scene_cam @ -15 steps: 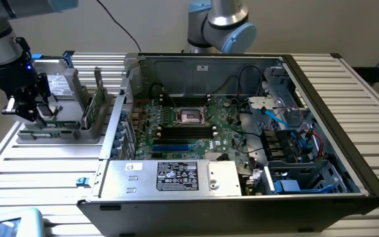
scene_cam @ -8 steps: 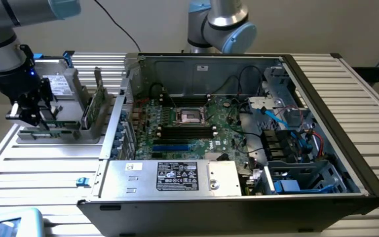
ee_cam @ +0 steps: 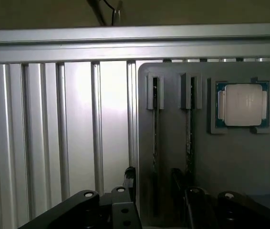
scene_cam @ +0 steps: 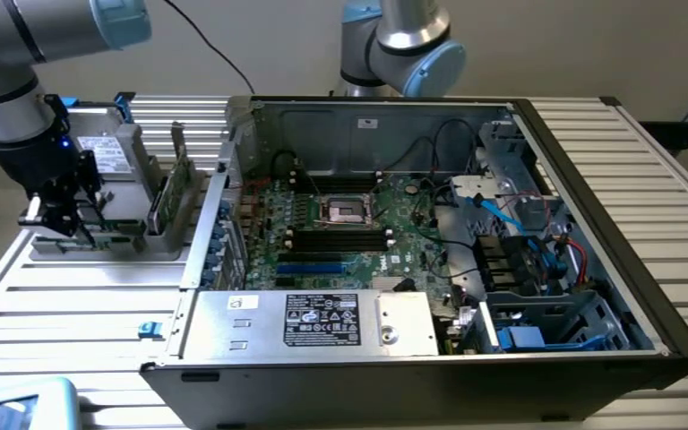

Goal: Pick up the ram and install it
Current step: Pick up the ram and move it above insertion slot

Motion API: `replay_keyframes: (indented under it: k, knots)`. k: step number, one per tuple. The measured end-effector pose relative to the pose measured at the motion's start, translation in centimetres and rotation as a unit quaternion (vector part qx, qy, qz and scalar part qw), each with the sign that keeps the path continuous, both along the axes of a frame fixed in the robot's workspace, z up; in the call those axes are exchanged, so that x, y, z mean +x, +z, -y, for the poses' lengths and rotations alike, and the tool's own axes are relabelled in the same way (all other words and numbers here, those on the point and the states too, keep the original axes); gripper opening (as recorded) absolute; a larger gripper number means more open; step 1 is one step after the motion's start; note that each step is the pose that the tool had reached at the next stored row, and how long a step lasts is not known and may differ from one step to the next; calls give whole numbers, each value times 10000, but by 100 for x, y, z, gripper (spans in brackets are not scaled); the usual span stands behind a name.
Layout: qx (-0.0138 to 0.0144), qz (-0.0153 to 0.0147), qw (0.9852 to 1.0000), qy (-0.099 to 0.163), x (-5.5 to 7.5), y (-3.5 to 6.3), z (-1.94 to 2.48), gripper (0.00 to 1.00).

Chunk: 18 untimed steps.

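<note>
Grey holder (ee_cam: 230, 162) on table (ee_cam: 77, 133) | ram (ee_cam: 155, 143) on edge in holder, second stick (ee_cam: 191, 138) just beside | pincer (ee_cam: 153, 180) spread, straddling ram, no pinch yet | best: keep ram centred, descend square, pinch flat faces, pull straight up, avoid binding

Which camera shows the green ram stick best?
The exterior view: the ram stands upright in the gray holder, its flat green side facing that camera. The wrist view looks along it, so it is just a thin dark edge in a slot.

Green motherboard (scene_cam: 332, 242), silver ribbed table (scene_cam: 69, 296), black hand (scene_cam: 60, 224), grey tray (ee_cam: 230, 162).
</note>
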<state>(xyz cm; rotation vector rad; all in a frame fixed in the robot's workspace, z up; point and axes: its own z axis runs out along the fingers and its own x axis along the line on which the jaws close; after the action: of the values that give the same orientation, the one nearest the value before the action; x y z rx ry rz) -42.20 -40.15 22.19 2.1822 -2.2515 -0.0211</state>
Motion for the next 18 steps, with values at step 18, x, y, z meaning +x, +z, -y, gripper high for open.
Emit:
replay_keyframes:
  k: [18]
  knots:
    - [-37,-18,10000,0,-49,-201,-83,43]
